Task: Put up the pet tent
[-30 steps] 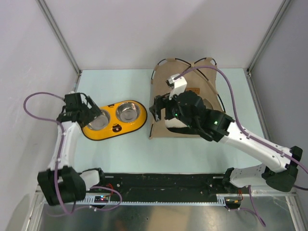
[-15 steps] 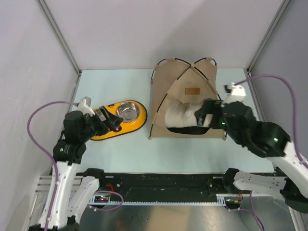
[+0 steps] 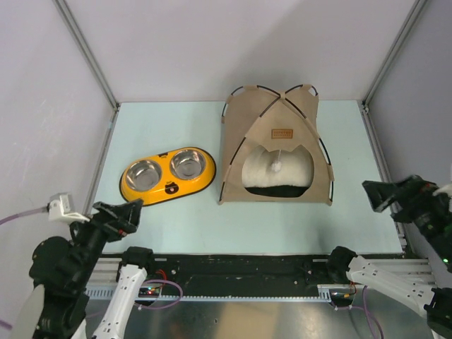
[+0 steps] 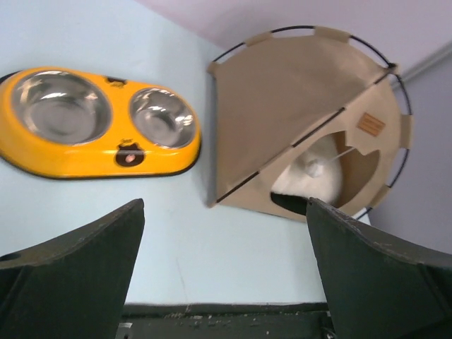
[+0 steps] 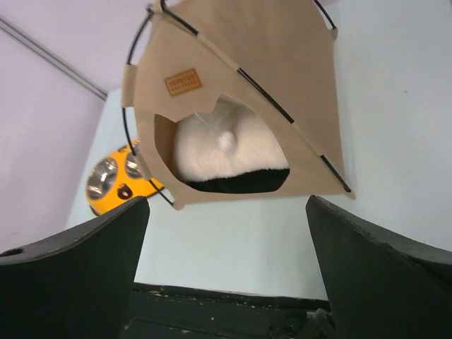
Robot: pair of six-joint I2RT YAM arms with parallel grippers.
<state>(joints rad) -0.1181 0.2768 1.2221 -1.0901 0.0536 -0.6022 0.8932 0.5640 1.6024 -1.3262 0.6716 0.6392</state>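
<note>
Pet tent stands erect on the table, right of centre toward the far side, poles bowed and fabric taut. The pom-pom hangs in the doorway; a cream pillow lies inside on the dark floor. The yellow feeder sits just beside it, to the left.

Left gripper: jaws wide apart, holding nothing, at the near edge. Right gripper: likewise.

Judgement: setup looks done. Whether the far pole ends are fully seated cannot be told from here.
</note>
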